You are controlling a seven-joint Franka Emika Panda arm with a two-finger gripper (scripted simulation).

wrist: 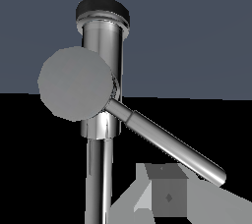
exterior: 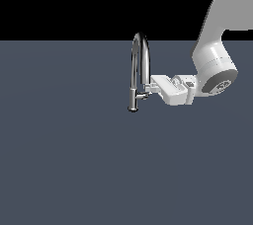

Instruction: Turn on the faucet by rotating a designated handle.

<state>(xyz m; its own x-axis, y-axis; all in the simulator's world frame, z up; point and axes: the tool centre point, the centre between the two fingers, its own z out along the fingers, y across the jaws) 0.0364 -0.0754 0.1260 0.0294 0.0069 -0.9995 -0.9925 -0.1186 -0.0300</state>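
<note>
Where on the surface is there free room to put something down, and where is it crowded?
Free: the wide surface on the exterior view's left of the faucet and all along the near edge. Crowded: the exterior view's right of the stem, where the gripper meets the handle.

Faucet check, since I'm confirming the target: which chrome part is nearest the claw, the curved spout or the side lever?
The handle, the short stub low on the faucet stem, right by the claw; the spout arches above.

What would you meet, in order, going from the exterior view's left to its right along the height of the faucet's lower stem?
Bare grey floor → faucet → handle → gripper → the arm's white wrist.
</note>
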